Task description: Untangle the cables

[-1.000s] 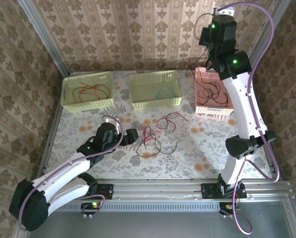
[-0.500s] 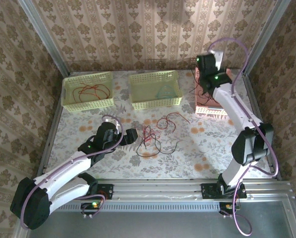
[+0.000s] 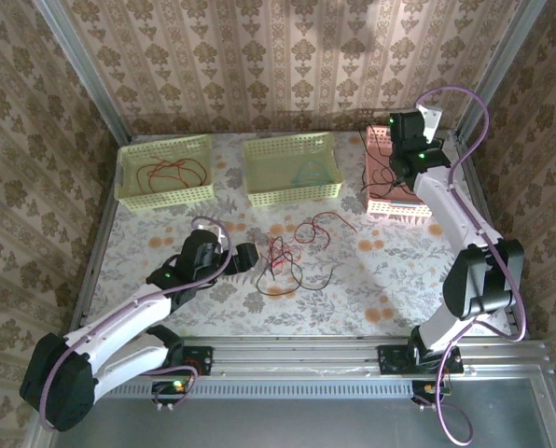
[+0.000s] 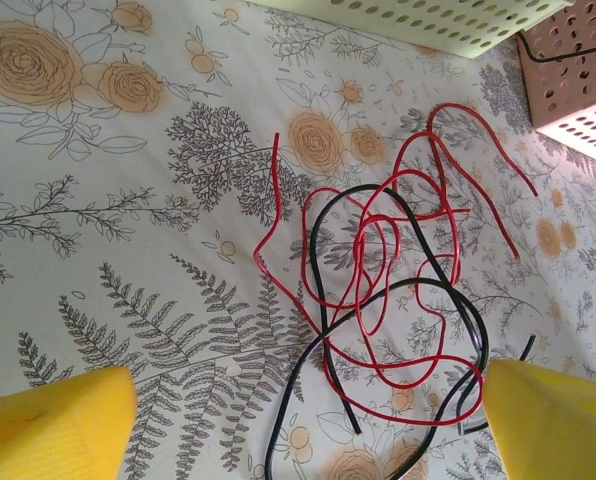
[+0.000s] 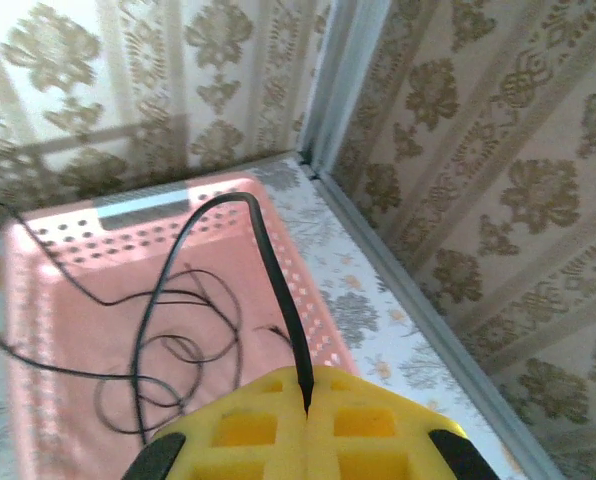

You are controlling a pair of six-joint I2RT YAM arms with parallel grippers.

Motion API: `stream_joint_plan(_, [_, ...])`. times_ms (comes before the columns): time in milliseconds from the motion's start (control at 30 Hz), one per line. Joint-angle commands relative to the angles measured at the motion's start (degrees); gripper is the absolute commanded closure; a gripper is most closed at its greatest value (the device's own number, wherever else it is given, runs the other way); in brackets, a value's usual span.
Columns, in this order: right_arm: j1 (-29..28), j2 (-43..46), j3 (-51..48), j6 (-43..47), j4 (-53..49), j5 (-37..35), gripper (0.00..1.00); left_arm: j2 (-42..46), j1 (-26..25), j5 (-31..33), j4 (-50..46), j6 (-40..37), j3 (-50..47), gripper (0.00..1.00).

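A floral table (image 3: 371,280) is enclosed by patterned walls. A tangle (image 4: 388,290) of red and black cables is seen at its middle, just ahead of the left gripper (image 3: 250,256), whose jaws are spread wide and empty. A black cable (image 5: 268,260) is pinched in the closed right gripper (image 5: 306,395) over the pink basket (image 3: 399,207). If released off-centre, it could be draped over the rim. If crossed strands are grabbed together, the tangle could be tightened.

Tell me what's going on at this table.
The right claw is shut on a black cable, holding it over the pink basket, with black loops lying inside. The left claw hangs open above a tangle of red and black cables on the table. That pile is not yet sorted.
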State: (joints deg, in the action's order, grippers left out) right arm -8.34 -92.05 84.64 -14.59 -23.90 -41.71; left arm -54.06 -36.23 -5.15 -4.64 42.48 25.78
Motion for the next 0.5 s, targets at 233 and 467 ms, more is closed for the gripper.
stream_joint_plan(233, [-2.1, 8.9, 12.4, -9.9, 4.6, 11.2, 1.00, 0.5, 0.5, -1.1, -0.3, 0.9, 1.4, 0.10])
stream_joint_plan(467, [1.9, 0.0, 26.5, -13.6, -4.8, 4.4, 1.00, 3.1, 0.5, -0.9, -2.1, 0.6, 1.3, 0.10])
